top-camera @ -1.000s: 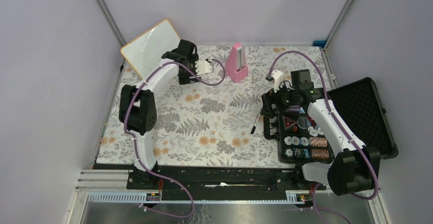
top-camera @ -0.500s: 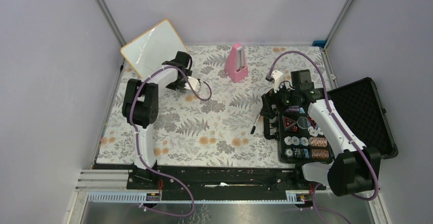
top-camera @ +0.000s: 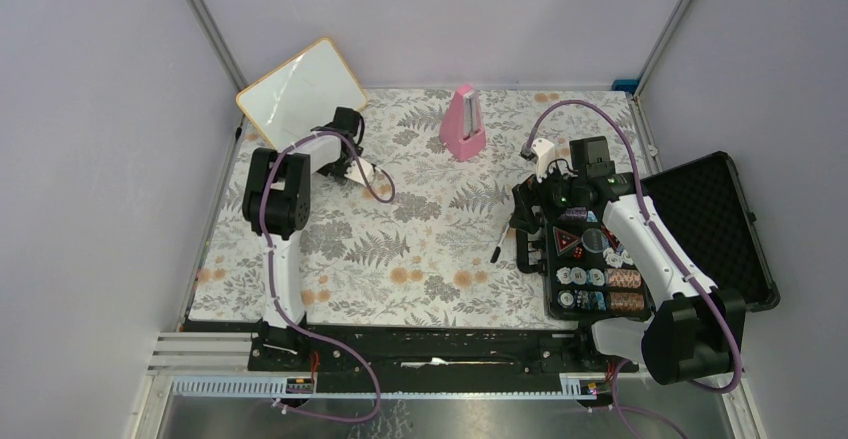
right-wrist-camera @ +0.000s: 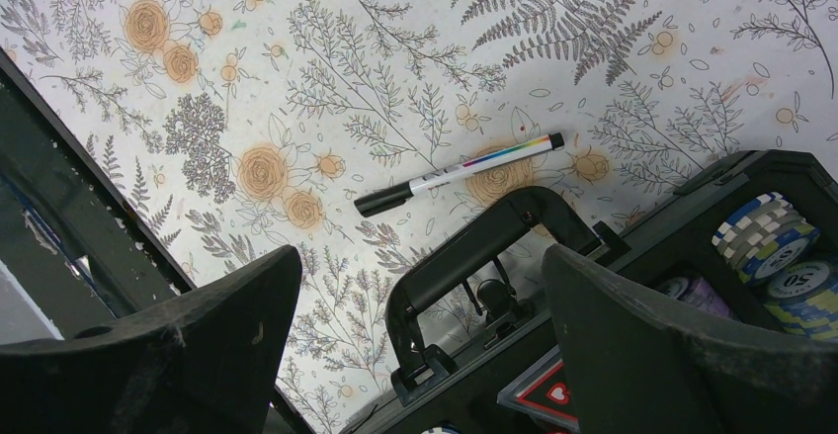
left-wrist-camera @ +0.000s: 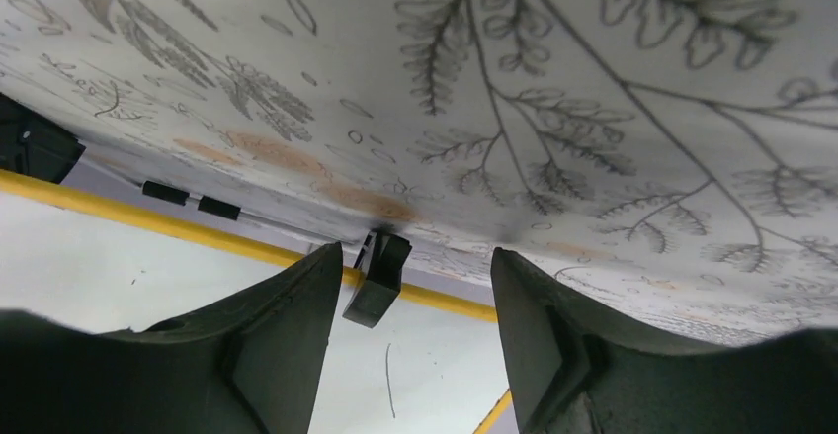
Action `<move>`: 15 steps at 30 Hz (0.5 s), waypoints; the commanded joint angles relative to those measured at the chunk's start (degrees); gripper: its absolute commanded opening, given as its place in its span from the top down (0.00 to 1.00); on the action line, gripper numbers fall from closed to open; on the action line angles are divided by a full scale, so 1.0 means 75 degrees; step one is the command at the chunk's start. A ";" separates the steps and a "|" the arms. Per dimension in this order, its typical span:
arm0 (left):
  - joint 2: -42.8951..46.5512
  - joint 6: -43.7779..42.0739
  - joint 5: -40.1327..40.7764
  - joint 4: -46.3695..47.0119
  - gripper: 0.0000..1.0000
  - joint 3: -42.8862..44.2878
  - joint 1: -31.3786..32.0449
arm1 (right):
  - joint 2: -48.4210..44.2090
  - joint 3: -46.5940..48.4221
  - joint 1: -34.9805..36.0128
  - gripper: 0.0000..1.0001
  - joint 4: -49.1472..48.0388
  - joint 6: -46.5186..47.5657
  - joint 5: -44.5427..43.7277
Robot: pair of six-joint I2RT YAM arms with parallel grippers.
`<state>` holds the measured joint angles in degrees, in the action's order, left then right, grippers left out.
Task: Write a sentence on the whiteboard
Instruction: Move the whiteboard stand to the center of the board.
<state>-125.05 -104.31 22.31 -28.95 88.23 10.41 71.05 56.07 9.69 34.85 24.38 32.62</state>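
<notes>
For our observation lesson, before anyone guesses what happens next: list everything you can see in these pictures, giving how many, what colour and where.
whiteboard: one, white with a light-wood rim, leaning at the table's far left corner.
pink wedge-shaped object: one, pink, upright at the far middle.
marker: one, white barrel with a black cap and a rainbow stripe, lying on the cloth beside the case.
case: one, black, open, at the right edge.
poker chips: several stacks, mixed colours, inside the case.
tablecloth: one, white floral print, covering the table.
left gripper: one, black, open, by the whiteboard's lower edge.
right gripper: one, black, open, above the case's handle.
</notes>
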 commanded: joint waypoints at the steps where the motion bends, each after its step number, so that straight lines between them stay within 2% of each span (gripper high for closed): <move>1: -0.0077 -0.0681 0.0324 0.0423 0.38 0.0012 -0.0162 | -0.0085 0.0176 -0.0039 0.01 0.0049 0.0030 0.0068; 6: -0.0084 -0.0910 0.0371 0.0607 0.48 -0.0120 -0.0193 | -0.0040 0.0176 -0.0039 0.01 0.0041 0.0039 0.0078; 15: 0.0184 -0.1358 0.0408 0.1305 0.80 -0.0880 -0.0171 | -0.0064 0.0167 -0.0034 0.01 0.0052 0.0088 -0.0013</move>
<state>-124.68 -110.28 23.27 -22.22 85.80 9.32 71.05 56.07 9.67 34.87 24.43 32.53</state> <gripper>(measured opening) 0.251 0.984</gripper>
